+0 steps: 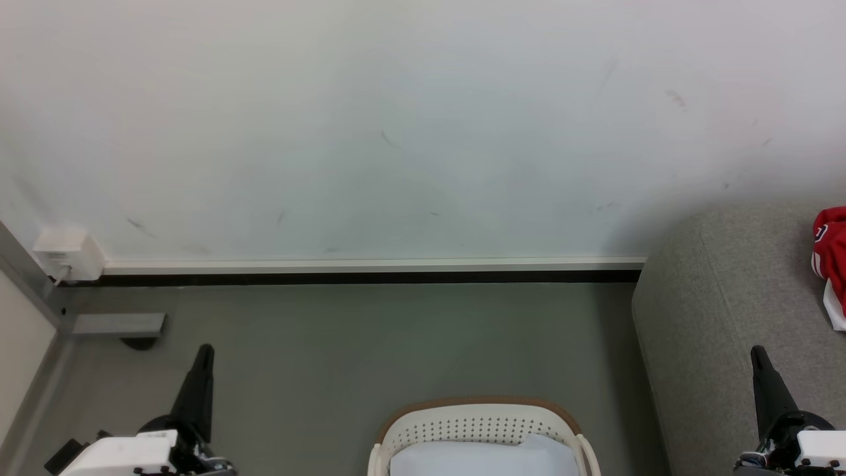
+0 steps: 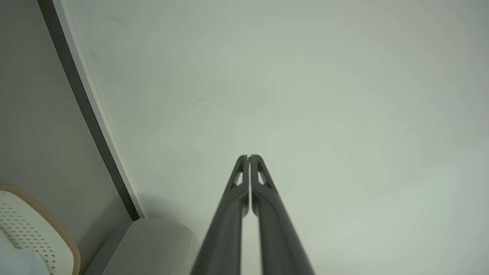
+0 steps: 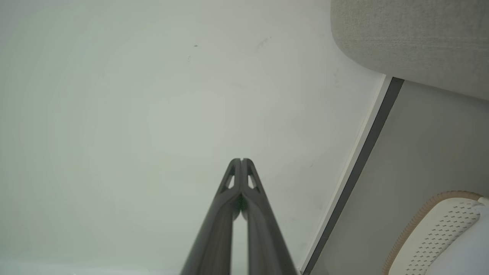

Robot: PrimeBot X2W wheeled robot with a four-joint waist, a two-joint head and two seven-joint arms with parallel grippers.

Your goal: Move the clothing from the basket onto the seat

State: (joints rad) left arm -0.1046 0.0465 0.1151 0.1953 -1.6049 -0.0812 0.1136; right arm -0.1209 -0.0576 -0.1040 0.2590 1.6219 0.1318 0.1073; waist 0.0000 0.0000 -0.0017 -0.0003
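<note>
- Head view: two grippers, the left gripper and the right gripper, point up the picture with fingers pressed together, holding nothing. One basket, white with a brown rim, sits between them. One red-and-white heap of clothing lies on the one grey seat, beyond the right gripper and to its right.
- Left wrist view: the fingertips meet, empty; the basket's perforated wall is at their lower left and the seat's rounded corner just left.
- Right wrist view: the fingers are closed, empty; the seat is at their upper right, the basket at their lower right.

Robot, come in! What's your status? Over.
Both empty: left claw shut, right claw shut. Red clothing lying on the seat. In the basket, something pale. No obstacle seen.
</note>
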